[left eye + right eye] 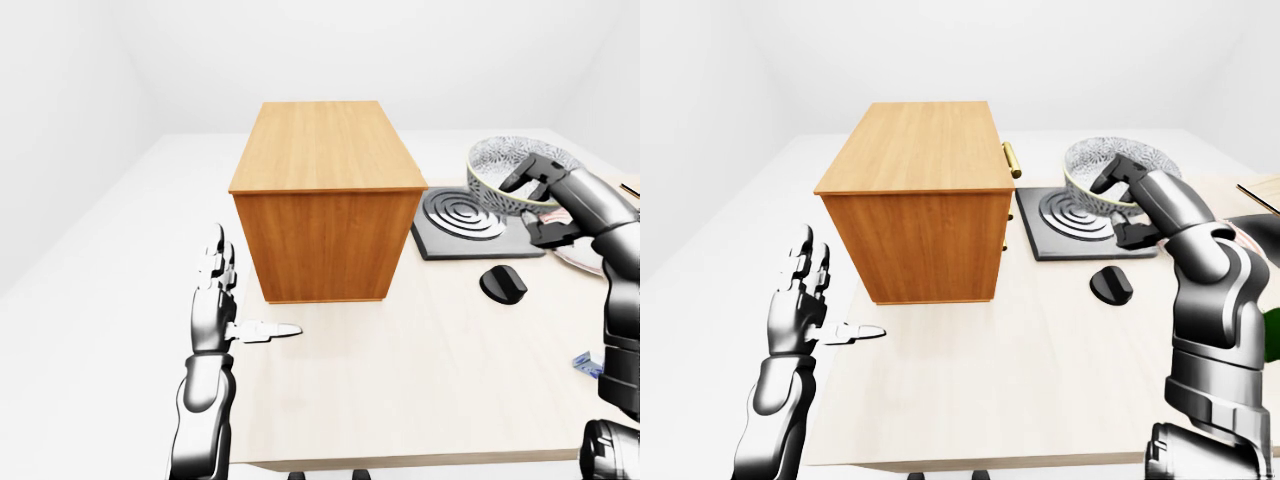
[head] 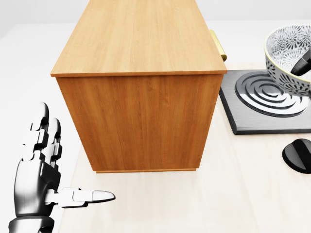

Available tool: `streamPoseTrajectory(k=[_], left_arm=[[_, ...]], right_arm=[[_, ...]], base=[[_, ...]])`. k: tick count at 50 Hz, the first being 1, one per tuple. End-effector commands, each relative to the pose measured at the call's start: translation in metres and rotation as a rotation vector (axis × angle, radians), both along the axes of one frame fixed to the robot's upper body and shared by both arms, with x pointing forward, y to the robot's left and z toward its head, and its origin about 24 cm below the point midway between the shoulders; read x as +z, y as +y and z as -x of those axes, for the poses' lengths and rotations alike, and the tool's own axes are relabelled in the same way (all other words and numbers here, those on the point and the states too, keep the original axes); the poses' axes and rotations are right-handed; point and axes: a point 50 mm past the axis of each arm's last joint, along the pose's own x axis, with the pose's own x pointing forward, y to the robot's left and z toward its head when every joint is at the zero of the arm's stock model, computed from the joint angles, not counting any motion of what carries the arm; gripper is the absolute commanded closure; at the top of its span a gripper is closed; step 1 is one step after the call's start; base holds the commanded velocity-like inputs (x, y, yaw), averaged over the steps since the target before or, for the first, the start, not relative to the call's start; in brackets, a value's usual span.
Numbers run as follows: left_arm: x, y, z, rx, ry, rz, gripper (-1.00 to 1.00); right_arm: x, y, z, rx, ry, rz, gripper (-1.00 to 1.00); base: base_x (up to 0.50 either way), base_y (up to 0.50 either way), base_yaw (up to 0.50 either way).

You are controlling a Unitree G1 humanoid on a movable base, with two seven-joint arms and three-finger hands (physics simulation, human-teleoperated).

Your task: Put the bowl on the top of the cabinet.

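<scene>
Cabinet [image 2: 138, 87]: warm orange-brown wood grain is shown, lighter on the top, darker on the side.
Cabinet handles [image 1: 1011, 159]: a brass-gold tone is seen.
Bowl [image 2: 286, 58]: a black-and-white floral pattern is carried inside and out, with a pale rim.
Burner plate [image 2: 265, 99]: a dark grey slab is marked with silver-grey concentric rings.
Round object [image 2: 297, 155]: plain black.
Table [image 1: 420, 380]: pale beige wood, faintly grained.
Left hand [image 2: 41, 174]: glossy silver-grey and black, with black fingertips.
Right hand [image 1: 1135, 190]: black fingers on a silver-grey arm.
Surroundings: plain white.
</scene>
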Motion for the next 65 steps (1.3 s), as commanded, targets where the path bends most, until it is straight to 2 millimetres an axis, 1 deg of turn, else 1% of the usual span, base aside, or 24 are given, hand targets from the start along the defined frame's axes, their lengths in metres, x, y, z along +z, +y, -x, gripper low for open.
streamPoseTrajectory(k=[1,8,14,17,23,25,38,43,44,45,50,54,63,65], left_arm=[[-0.001,0.0,-0.001,-0.001,0.006,0.0,-1.0],[-0.002,0.0,-0.001,-0.002,0.007,0.0,-1.0],[-0.003,0.0,-0.002,-0.002,0.013,0.0,-1.0],[-0.003,0.0,-0.003,0.0,0.012,0.001,-1.0],[-0.004,0.0,-0.004,0.005,0.015,0.005,-1.0],[0.0,0.001,-0.003,0.007,0.001,0.005,-1.0],[0.0,0.001,-0.004,0.01,-0.001,0.008,-1.0],[0.0,0.001,-0.003,0.007,0.0,0.006,-1.0],[0.0,0.001,-0.003,0.006,0.0,0.006,-1.0],[0.0,0.001,-0.003,0.006,0.001,0.006,-1.0],[-0.001,0.0,-0.003,0.001,0.004,0.004,-1.0],[0.0,0.0,-0.002,-0.002,0.002,0.002,-1.0],[-0.001,-0.001,-0.003,-0.006,0.006,0.001,-1.0],[-0.001,-0.001,-0.003,-0.006,0.003,0.002,-1.0]], right_arm=[[0.015,-0.015,-0.035,-0.071,-0.015,0.045,1.0],[0.011,-0.023,-0.058,-0.155,0.001,0.015,1.0],[0.02,-0.03,-0.074,-0.223,0.026,-0.005,1.0],[0.024,-0.03,-0.079,-0.245,0.033,0.0,1.0],[0.022,-0.031,-0.084,-0.284,0.049,0.011,1.0],[0.021,-0.031,-0.086,-0.297,0.052,0.03,1.0],[0.038,-0.02,-0.095,-0.305,0.041,0.078,1.0],[0.052,-0.012,-0.099,-0.293,0.021,0.1,1.0],[0.058,-0.009,-0.1,-0.286,0.012,0.104,1.0],[0.058,-0.009,-0.1,-0.286,0.012,0.105,1.0],[0.08,0.002,-0.103,-0.264,-0.016,0.128,1.0],[0.094,0.008,-0.103,-0.256,-0.036,0.149,1.0],[0.115,0.017,-0.103,-0.236,-0.061,0.167,1.0],[0.124,0.02,-0.102,-0.229,-0.072,0.174,1.0]], base=[[0.0,0.0,0.0],[0.0,0.0,0.0],[0.0,0.0,0.0],[0.0,0.0,0.0],[0.0,0.0,0.0],[0.0,0.0,0.0],[0.0,0.0,0.0],[0.0,0.0,0.0],[0.0,0.0,0.0],[0.0,0.0,0.0],[0.0,0.0,0.0],[0.0,0.0,0.0],[0.0,0.0,0.0],[0.0,0.0,0.0]])
